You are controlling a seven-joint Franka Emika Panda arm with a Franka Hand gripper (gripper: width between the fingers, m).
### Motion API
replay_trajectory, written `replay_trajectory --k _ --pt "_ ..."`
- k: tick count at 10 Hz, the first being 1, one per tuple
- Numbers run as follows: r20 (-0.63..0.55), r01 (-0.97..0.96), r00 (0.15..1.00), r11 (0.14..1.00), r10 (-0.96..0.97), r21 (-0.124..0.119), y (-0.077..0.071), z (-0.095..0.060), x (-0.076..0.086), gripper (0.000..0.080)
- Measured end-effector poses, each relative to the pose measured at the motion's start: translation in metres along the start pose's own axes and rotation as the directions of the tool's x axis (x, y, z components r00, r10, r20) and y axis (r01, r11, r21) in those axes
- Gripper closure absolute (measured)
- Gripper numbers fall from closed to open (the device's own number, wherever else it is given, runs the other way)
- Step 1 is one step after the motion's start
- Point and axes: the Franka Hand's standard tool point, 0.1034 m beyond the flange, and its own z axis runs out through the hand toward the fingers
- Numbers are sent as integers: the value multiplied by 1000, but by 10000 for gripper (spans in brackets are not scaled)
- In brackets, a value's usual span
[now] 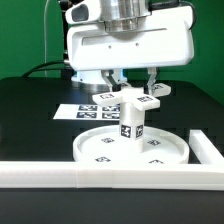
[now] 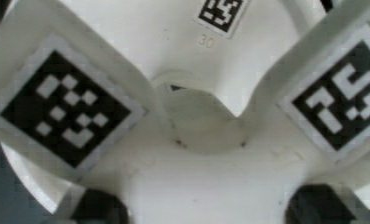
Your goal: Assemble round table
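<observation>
The large rimmed round disc (image 1: 100,148) lies flat on the black table. The short thick post (image 1: 130,126) stands upright on it with a tag facing the camera. The small cross-shaped piece (image 1: 141,99) sits on top of the post. My gripper (image 1: 135,88) comes down from above, its fingers either side of the cross-shaped piece and shut on it. The wrist view is filled by the cross-shaped piece (image 2: 191,120), with two tagged arms spreading away. Its white body lies between my dark fingertips (image 2: 104,206), so the gripper (image 2: 214,206) holds it. The post is hidden under it there.
The marker board (image 1: 88,108) lies flat behind the disc. A long white border bar (image 1: 110,176) runs along the front, and another (image 1: 205,150) runs along the exterior view's right. The robot's white base (image 1: 125,45) stands at the back.
</observation>
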Motion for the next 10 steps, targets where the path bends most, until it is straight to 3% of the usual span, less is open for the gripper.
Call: replay_trajectory --k 4,7,10 --pt "-5 -327 945 945 327 21 -1 0 0 357" --pt "-7 -547 837 836 548 42 -2 1 -2 357" --pt "16 -769 638 636 770 67 -7 2 -4 357"
